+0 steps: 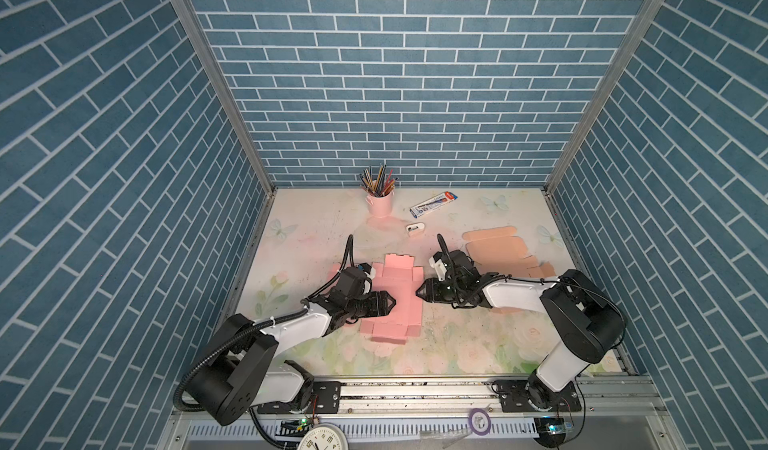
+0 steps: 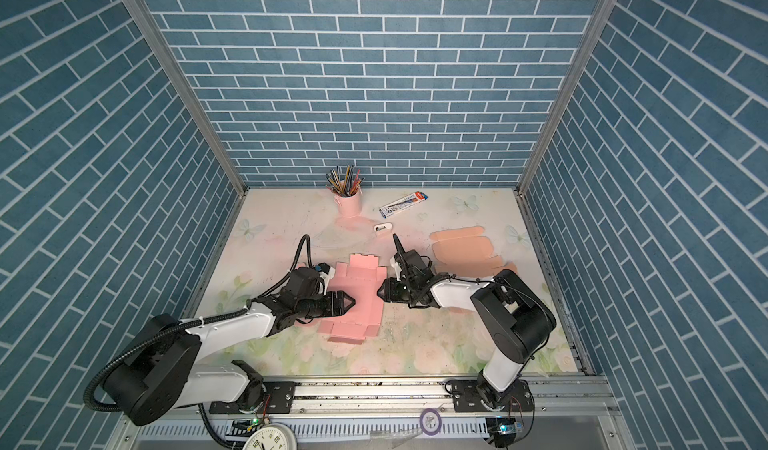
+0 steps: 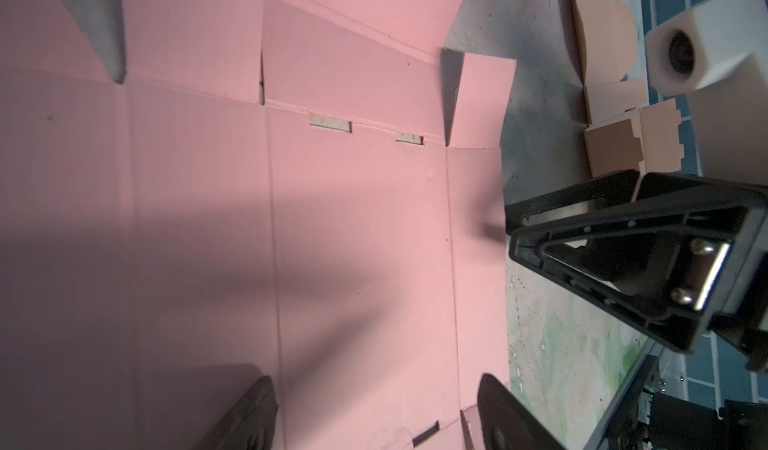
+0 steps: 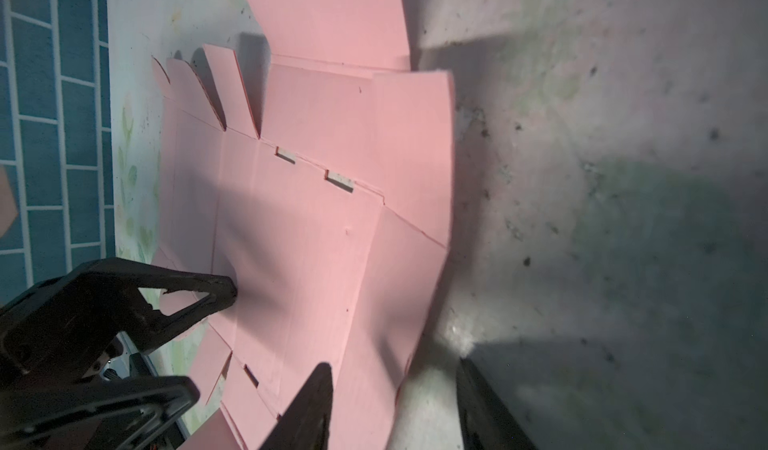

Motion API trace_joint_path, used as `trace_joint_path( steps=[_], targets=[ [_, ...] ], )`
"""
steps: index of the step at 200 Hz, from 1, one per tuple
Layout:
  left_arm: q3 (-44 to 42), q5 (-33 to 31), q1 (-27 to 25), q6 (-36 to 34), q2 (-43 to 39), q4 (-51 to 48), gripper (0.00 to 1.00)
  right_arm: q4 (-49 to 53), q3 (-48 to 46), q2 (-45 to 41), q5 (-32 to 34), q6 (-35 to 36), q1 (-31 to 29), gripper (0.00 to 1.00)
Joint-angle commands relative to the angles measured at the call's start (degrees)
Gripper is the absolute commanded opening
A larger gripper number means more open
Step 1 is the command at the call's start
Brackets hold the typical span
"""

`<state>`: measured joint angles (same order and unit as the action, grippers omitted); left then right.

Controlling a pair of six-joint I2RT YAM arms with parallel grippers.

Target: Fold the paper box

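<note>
blue brick-pattern walls (image 1: pixel 415 73) on 3 sides; floral pastel tabletop (image 1: pixel 457 344).

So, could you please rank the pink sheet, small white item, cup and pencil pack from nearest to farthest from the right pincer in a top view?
1. Pink sheet, just left of the right pincer.
2. White item, behind it.
3. Cup and pencil pack, by the back wall: too close to call.
</note>
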<state>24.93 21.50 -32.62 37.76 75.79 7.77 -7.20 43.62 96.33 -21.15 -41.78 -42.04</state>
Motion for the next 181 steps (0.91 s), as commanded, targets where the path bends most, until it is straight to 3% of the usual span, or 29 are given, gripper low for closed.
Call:
trace_joint_path(
  steps=[1,104,181],
  targets=[
    [-1.3,0.3,-0.4,0.9,0.1,-0.2,0.78,0.0,1.6,1.8,-1.2,-1.3,-0.4,0.47],
    [-4.7,0.3,-0.4,1.2,-0.6,2.2,0.77,-5.7,2.4,3.9,-3.9,-4.8,-0.5,0.40],
    [-5.0,1.6,-0.5,0.5,-3.5,2.3,0.78,-5.8,2.8,4.6,-3.6,-4.8,-0.5,0.20]
  ],
)
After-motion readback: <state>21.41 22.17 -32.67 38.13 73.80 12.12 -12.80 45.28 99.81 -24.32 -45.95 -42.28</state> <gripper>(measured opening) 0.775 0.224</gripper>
